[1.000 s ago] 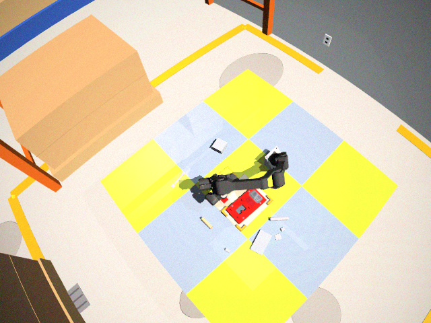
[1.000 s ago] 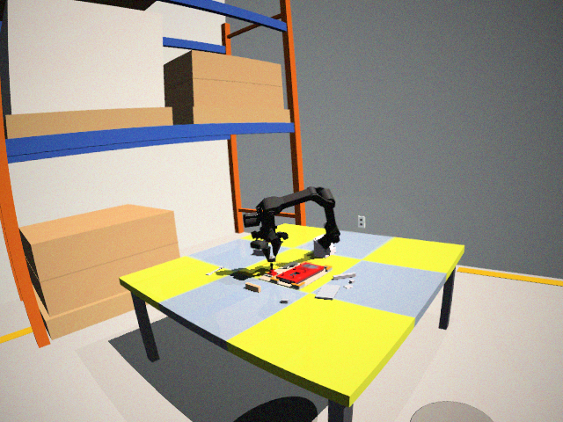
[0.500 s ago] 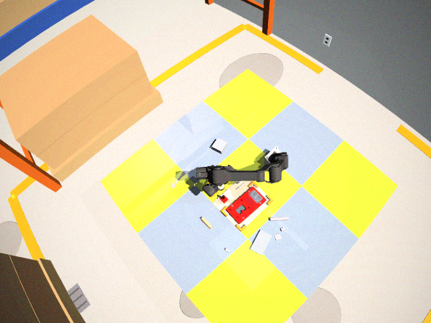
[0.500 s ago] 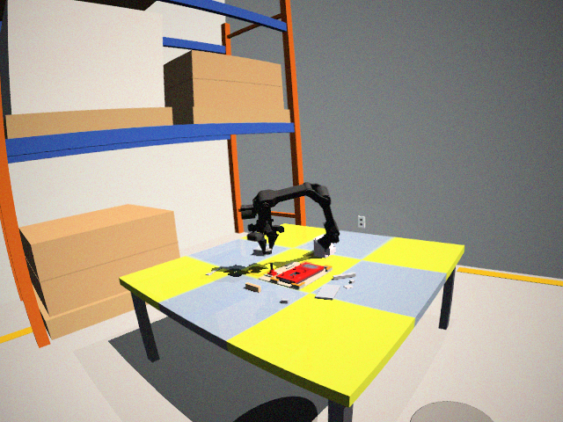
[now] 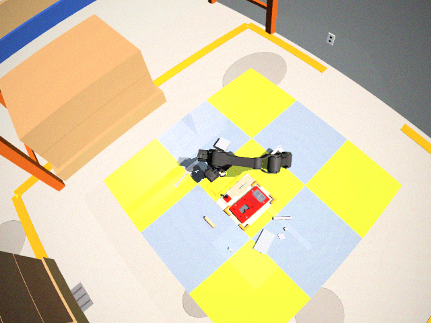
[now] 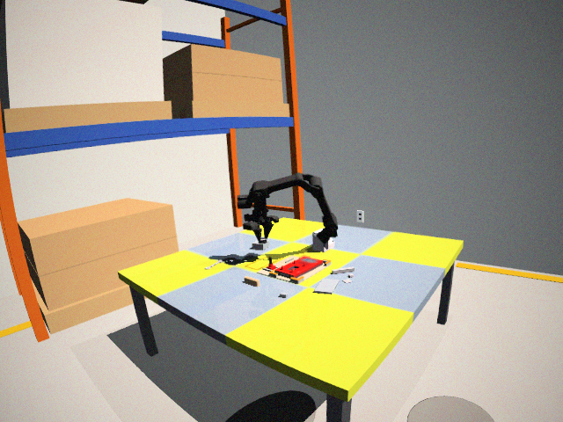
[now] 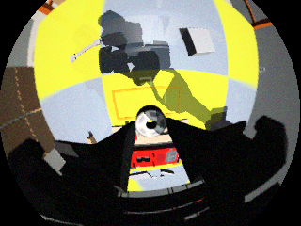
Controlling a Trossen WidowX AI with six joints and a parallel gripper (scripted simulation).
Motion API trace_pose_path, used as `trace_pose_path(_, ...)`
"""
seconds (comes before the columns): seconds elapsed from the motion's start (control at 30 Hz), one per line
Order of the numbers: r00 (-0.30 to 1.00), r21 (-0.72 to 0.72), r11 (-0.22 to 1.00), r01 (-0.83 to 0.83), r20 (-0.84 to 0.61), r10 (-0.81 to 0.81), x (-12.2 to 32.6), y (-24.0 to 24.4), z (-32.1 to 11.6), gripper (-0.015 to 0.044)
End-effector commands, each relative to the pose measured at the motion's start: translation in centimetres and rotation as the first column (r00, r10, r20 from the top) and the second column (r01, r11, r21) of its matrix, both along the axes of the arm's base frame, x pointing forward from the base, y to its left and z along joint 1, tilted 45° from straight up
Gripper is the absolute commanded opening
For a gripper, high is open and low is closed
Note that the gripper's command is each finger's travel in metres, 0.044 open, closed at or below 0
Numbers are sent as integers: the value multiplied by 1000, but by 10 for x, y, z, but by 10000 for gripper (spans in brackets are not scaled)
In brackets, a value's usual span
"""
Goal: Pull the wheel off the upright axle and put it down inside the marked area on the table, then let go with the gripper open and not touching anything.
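My gripper (image 5: 218,172) (image 6: 262,236) (image 7: 150,121) is shut on the wheel (image 7: 150,117) (image 5: 223,171), a small round grey and white disc seen face-on between the dark fingers in the wrist view. It hangs well above the table. The marked area (image 7: 115,104), a thin orange rectangle outline on the yellow square, lies just beyond the wheel in the wrist view. The upright axle (image 5: 225,196) (image 6: 271,260) stands bare on a small red base at the corner of the red board (image 5: 248,205) (image 6: 297,267), apart from the gripper.
A white block (image 5: 223,142) (image 6: 258,246) (image 7: 196,40) lies behind the gripper. A thin white stick (image 5: 179,182) (image 7: 85,51) lies to the left. A tan block (image 5: 209,221) (image 6: 251,281), a white plate (image 5: 264,241) (image 6: 326,285) and a white bar (image 5: 281,217) lie near the board.
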State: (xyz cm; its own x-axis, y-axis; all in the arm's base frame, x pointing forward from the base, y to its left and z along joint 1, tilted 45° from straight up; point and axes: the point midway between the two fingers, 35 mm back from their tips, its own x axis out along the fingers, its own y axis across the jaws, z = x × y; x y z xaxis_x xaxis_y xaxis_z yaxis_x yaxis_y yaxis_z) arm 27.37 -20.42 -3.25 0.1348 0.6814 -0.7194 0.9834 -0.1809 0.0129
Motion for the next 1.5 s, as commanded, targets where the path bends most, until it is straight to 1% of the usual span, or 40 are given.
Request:
trace_pose_path(0.0, 1000, 2, 1000, -8, -2, 8, 0, 7, -7, 0)
trace_pose_path(0.23, 1000, 2, 1000, -8, -1, 8, 3, 18, -19, 0)
trace_pose_path(0.67, 1000, 5, 1000, -8, 0, 8, 12, 68, -70, 0)
trace_pose_path(0.8, 1000, 5, 1000, -8, 0, 8, 12, 71, -73, 0)
trace_pose_path(1.17, 1000, 3, 1000, -16, -3, 16, 11, 66, -69, 289)
trace_pose_path(1.2, 1000, 3, 1000, -15, -2, 15, 11, 62, -65, 300)
trace_pose_path(1.37, 1000, 3, 1000, -9, -1, 9, 5, 31, -33, 300)
trace_pose_path(1.47, 1000, 3, 1000, -8, -1, 8, 3, 26, -28, 300)
